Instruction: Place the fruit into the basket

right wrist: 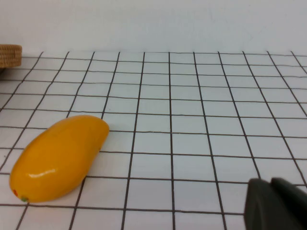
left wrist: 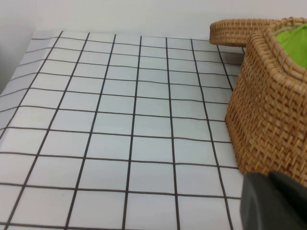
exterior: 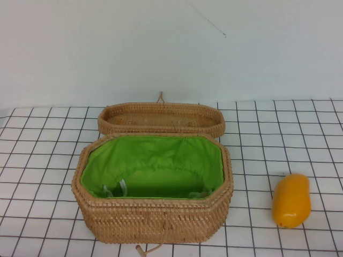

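Lying on the gridded white table (exterior: 48, 160), a glossy orange-yellow oblong fruit (exterior: 291, 201) is seen well apart from the basket (exterior: 153, 214), on its right.
The octagonal wicker basket is lined with green cloth, its woven lid (exterior: 161, 119) open behind. Only a dark edge of the left gripper (left wrist: 273, 201) and right gripper (right wrist: 278, 203) is shown; finger spread cannot be told, nothing held.

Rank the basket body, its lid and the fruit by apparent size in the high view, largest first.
1. basket body, open, green-lined.
2. lid, lying open behind it; farther away, so the gap may be overstated.
3. fruit, clearly smallest.
Neither gripper appears in this view.
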Controlling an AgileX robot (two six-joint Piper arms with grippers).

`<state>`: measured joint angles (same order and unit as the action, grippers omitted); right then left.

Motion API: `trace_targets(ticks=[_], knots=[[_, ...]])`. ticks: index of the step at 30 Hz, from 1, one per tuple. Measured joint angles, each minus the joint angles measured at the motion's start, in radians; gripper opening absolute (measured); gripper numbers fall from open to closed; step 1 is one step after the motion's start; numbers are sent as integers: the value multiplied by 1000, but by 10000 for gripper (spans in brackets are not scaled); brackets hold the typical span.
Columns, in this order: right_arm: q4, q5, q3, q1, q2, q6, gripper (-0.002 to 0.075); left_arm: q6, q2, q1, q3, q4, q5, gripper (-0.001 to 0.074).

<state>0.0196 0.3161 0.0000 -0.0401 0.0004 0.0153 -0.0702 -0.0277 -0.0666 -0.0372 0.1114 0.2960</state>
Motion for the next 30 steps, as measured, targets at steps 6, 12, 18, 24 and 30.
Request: trace_targets(ticks=[6, 12, 18, 24, 30], knots=[[0, 0, 0, 0, 0, 0, -2, 0, 0, 0, 0, 0, 0, 1], [0, 0, 0, 0, 0, 0, -2, 0, 0, 0, 0, 0, 0, 1], [0, 0, 0, 0, 0, 0, -2, 0, 0, 0, 0, 0, 0, 1], [0, 0, 0, 0, 0, 0, -2, 0, 0, 0, 0, 0, 0, 1], [0, 0, 0, 0, 0, 17, -2, 0, 0, 0, 0, 0, 0, 1]])
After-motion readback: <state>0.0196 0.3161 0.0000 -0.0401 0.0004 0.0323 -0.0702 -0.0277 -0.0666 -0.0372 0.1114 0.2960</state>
